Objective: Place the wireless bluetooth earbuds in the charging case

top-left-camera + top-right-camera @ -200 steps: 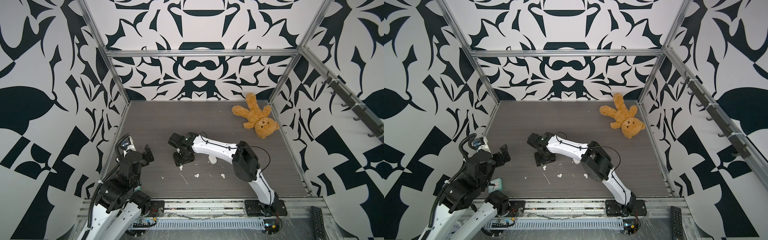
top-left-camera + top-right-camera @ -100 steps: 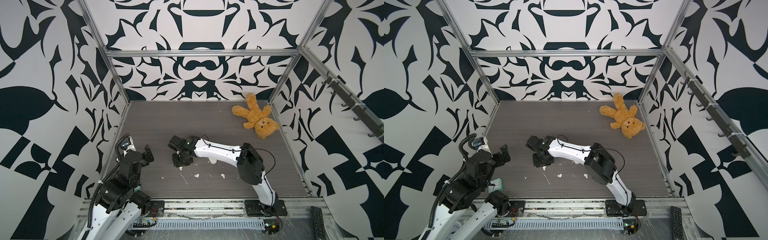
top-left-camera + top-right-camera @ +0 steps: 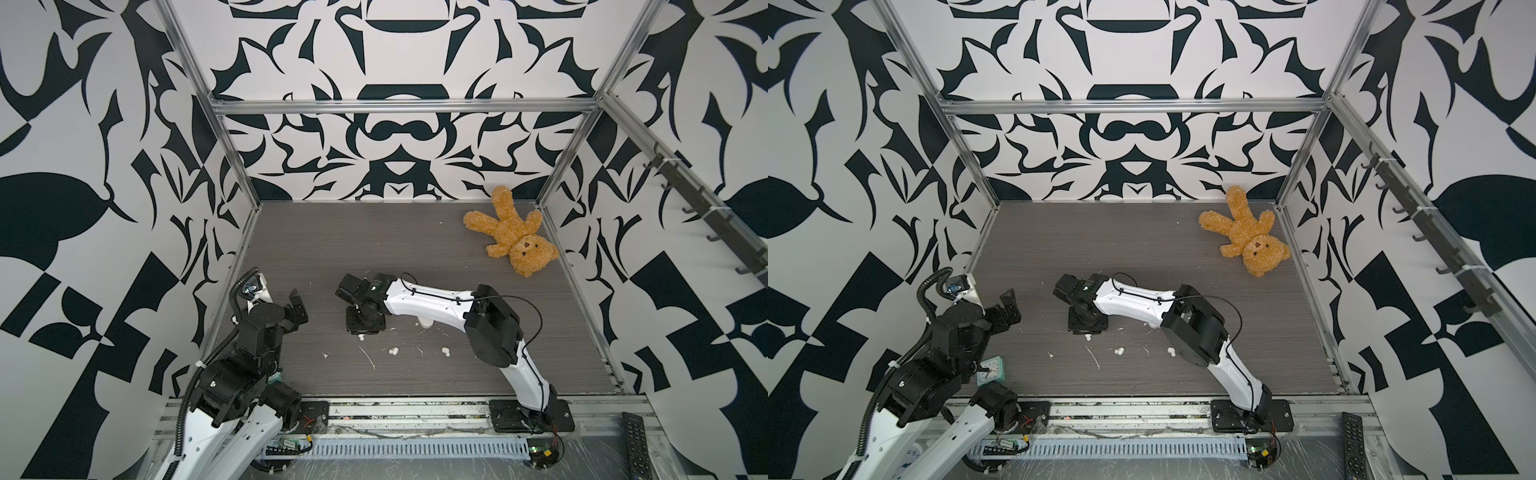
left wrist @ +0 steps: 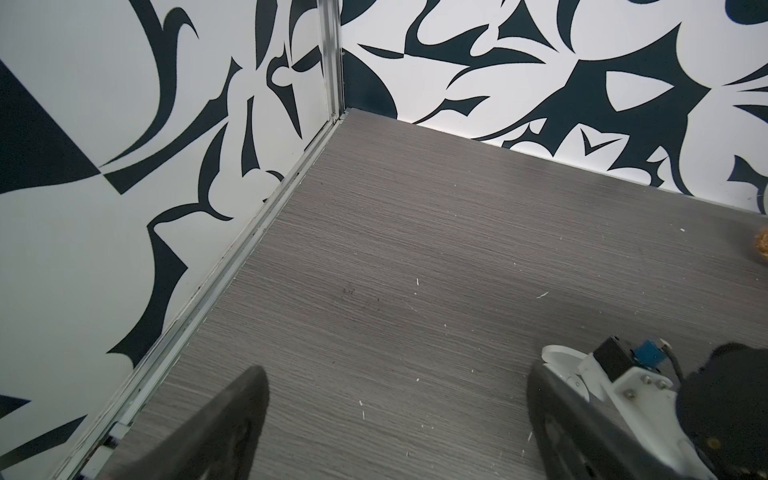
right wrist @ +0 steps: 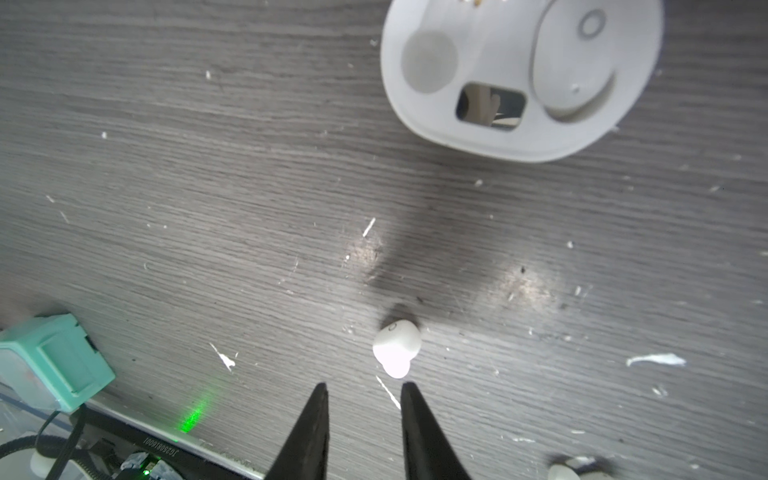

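Right wrist: right gripper point(image 5: 363, 386) (parted) hangs beside earbud point(image 5: 396, 347).

Both top views: high above my front edge, looking down and back over the whole tabletop point(image 3: 374, 241), nearly identical. Left wrist: high, facing the back-left corner point(image 4: 341, 113). Right wrist: close, steeply down on one earbud point(image 5: 395, 347).

Three earbuds point(image 3: 393, 351) lie loose toward the desk's point(image 3: 374, 241) front edge; a fourth earbud point(image 5: 569, 62) sits in one open case point(image 5: 498, 143). One teddy bear point(image 3: 515, 232) in the far right corner; one small clock point(image 3: 990, 369) at the front left corner; one remote point(image 3: 636, 440); two robot arms point(image 3: 436, 305).
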{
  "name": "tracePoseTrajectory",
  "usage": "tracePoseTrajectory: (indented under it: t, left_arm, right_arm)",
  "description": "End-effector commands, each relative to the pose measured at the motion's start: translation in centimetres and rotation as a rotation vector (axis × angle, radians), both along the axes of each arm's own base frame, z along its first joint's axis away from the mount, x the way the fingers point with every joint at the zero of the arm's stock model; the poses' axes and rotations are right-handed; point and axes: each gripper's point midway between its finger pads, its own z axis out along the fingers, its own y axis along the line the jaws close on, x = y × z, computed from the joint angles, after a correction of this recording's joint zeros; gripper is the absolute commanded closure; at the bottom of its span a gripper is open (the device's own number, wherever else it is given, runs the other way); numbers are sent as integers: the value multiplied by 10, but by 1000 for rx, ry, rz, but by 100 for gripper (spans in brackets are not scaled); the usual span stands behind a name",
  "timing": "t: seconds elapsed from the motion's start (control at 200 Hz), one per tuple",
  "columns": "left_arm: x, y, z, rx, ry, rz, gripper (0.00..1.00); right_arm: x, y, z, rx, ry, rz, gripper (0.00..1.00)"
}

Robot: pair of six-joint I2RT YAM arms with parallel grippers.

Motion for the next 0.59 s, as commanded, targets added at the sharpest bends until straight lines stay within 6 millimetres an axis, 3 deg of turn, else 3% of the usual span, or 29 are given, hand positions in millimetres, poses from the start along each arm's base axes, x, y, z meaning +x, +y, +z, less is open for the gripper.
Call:
tracePoseTrajectory:
  t: [0.0, 0.59]
  left_arm:
    - [0, 0, -1, -6, -4, 3, 1]
    - [0, 0, -2, -3, 0, 2, 1]
  right_arm:
    - [-5, -1, 1, -13, 11, -19, 68]
    - [-7, -1, -11, -46, 32, -5, 80]
